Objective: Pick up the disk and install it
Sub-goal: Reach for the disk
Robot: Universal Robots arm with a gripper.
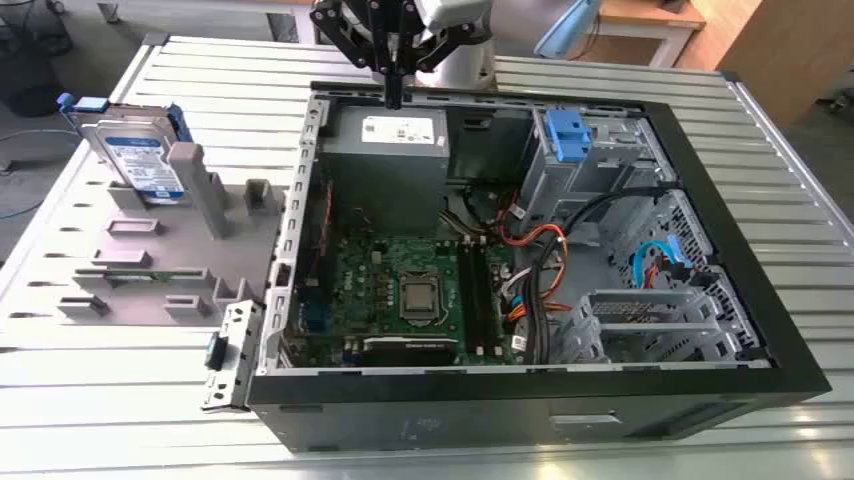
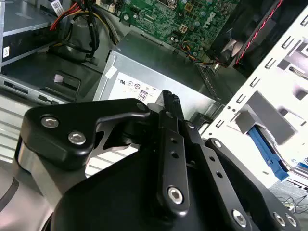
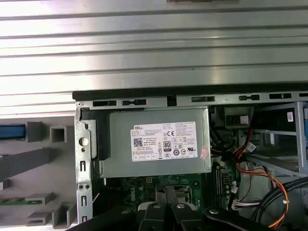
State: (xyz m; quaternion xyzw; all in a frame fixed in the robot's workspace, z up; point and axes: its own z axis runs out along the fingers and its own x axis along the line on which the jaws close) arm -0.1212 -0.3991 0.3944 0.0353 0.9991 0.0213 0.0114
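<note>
The disk [image 1: 140, 155], a silver drive with a white-and-blue label in a blue carrier, stands on edge in a grey holder [image 1: 200, 195] on the table at the exterior view's left, outside the computer case. A blue edge of its carrier [image 3: 10, 131] [image 2: 267, 156] appears in both wrist views. My gripper [image 1: 394, 97] [image 2: 168, 98] hangs over the case's back edge, above the grey metal box with a white sticker [image 1: 400, 135] [image 3: 156, 142]. Its black fingers [image 3: 166, 214] are shut together with nothing between them. It is well apart from the disk.
The open black computer case [image 1: 747, 290] lies on a ribbed metal table [image 1: 200, 70]. Inside are a green motherboard [image 1: 400, 290], bundled cables [image 1: 534, 250] and a metal drive cage with a blue latch [image 1: 566, 135]. Grey fixture blocks [image 1: 134, 270] stand beside the case.
</note>
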